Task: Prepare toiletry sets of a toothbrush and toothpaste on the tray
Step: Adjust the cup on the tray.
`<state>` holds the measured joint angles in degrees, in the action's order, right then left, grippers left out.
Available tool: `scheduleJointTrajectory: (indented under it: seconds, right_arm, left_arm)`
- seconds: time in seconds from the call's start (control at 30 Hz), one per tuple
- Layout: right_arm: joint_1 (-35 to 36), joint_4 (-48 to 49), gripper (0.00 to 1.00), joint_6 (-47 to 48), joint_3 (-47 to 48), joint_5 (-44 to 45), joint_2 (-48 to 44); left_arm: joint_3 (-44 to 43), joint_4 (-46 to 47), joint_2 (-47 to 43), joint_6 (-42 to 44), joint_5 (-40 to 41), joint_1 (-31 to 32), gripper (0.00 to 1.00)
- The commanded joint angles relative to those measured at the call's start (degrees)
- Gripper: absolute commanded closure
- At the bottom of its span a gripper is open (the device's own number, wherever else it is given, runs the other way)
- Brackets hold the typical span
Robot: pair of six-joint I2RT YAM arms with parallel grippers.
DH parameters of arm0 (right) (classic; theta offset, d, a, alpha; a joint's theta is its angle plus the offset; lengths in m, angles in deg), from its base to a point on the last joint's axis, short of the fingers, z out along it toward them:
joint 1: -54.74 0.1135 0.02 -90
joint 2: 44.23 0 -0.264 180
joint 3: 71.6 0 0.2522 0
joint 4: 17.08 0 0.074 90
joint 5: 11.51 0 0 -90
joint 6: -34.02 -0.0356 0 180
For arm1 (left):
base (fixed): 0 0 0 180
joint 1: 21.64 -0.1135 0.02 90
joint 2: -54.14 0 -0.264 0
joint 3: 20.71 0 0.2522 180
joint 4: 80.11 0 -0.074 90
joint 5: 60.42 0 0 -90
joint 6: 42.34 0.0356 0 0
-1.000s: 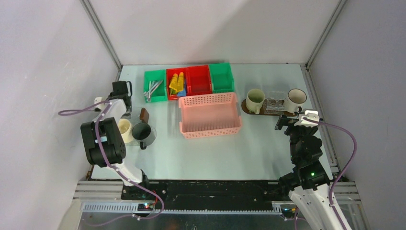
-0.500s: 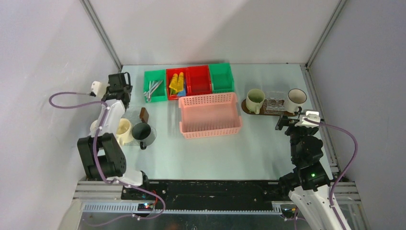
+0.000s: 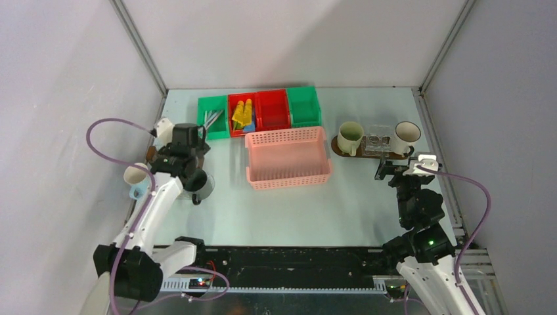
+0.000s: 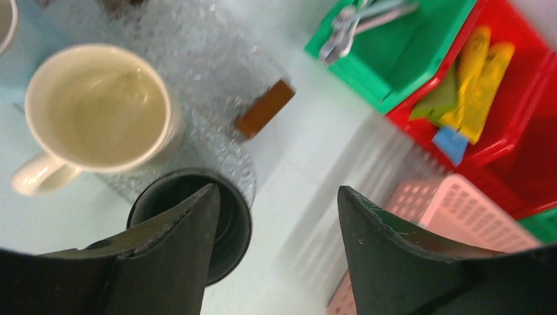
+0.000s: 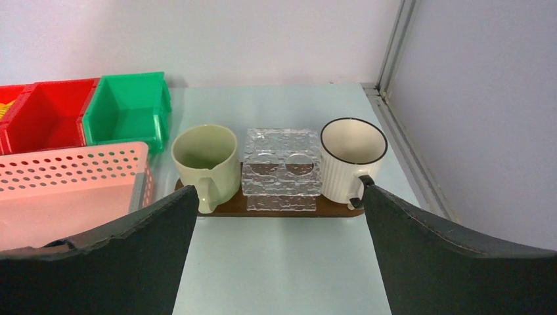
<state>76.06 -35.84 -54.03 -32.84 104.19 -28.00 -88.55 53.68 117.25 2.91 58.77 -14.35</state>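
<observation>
Over mug [image 4: 231, 226], left end effector [image 4: 277, 194] spread

I see bright, even light, soft shadows; left wrist view smears lower right across the pink lattice plastic basket [image 4: 453, 210].

Left end effector [image 4: 277, 190] looks down on the table [image 4: 309, 151], fingers spread w/ nothing btwn them. The finger [image 4: 177, 249] on the view's left overlaps the dark mug [image 4: 235, 230]; can't tell if they touch. Cream mug [image 4: 98, 108] stands upright just beside it, empty, handle toward lower left. Cream mug sits on the clear patterned disc [image 4: 197, 59], dark mug at the disc's near edge. Small brown block [image 4: 265, 108] lies at the disc's rim. Top right: green bin [image 4: 401, 52] w/ silvery utensils [image 4: 358, 16]. Next to it, red bin [image 4: 525, 85] w/ yellow tubes [image 4: 483, 79], a green tube [image 4: 439, 105] and a blue tube [image 4: 450, 141]. Pink basket [image 4: 453, 210] at lower right, blurred.
</observation>
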Motion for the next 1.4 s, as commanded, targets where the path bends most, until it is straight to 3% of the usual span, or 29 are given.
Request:
scheduleJointTrajectory:
  seconds: [0.0,0.2,0.7,1.17,1.37]
  right_arm:
    - [1.47,2.47,0.01,-0.13,-0.12,0.13,-0.96]
    - [2.78,2.23,0.01,-0.11,-0.12,0.34,-1.41]
    - [3.09,1.87,0.01,0.32,-0.12,0.99,-1.39]
    - [2.98,2.12,0.01,0.32,-0.12,0.94,-1.00]
    - [3.03,1.99,0.01,0.39,-0.12,0.89,-1.11]
  left_arm:
    - [4.92,-3.95,-3.42,1.15,0.80,2.63,0.30]
    - [10.51,-0.54,-3.22,-0.93,0.43,3.26,0.48]
    - [11.25,4.09,6.14,-3.38,0.72,3.26,0.61]
    - [10.80,3.95,3.09,6.90,3.32,3.18,0.91]
    - [10.68,5.54,3.60,10.72,1.91,3.15,0.95]
